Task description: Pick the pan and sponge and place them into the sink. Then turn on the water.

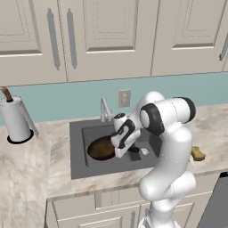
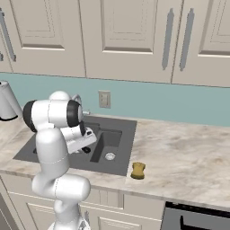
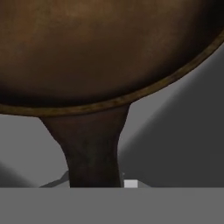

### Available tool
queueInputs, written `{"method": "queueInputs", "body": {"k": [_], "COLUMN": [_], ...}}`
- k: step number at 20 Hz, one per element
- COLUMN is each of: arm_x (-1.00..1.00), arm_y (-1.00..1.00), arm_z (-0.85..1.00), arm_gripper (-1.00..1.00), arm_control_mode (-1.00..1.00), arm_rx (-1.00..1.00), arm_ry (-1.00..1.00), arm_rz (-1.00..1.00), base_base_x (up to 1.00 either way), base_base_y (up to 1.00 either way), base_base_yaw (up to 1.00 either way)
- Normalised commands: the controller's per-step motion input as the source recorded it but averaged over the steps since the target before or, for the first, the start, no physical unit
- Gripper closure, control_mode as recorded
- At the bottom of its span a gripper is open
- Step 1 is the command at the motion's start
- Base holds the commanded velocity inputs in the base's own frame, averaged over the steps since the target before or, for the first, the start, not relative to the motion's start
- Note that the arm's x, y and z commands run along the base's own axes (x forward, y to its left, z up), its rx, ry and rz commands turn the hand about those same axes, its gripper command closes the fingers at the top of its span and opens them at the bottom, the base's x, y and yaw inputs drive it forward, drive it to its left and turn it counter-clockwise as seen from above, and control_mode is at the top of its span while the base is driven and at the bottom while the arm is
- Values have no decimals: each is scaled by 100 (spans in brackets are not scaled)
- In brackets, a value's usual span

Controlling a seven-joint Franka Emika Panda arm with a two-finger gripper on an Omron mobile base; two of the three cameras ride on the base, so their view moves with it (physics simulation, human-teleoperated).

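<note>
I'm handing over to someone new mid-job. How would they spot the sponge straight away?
Start at the dark grey double-basin sink set in the marbled counter. Move to the counter just past the smaller basin, near the front edge. The sponge is the small yellow block lying there, the only yellow thing around, unlike the dark-brown pan in the large basin.

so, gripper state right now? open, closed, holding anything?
Gripper: cannot be told whether open or shut; its fingertips are hidden. It is down in the sink at the pan handle.
</note>
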Motion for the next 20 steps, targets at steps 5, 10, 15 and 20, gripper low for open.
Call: {"method": "queueInputs", "body": {"k": [5,10,15,20], "arm_x": [0,0,0,-4], "arm_y": [0,0,0,0], "arm_z": [-61,-61,-58,-61], "arm_gripper": [100,100,100,100], "arm_control_mode": [-100,-100,-100,-100], "arm_rx": [7,9,10,8], "arm_ry": [0,0,0,0], "arm_rz": [1,0,0,2], "base_base_x": [0,0,0,0], "base_base_y": [0,0,0,0], "base_base_yaw": [0,0,0,0]}}
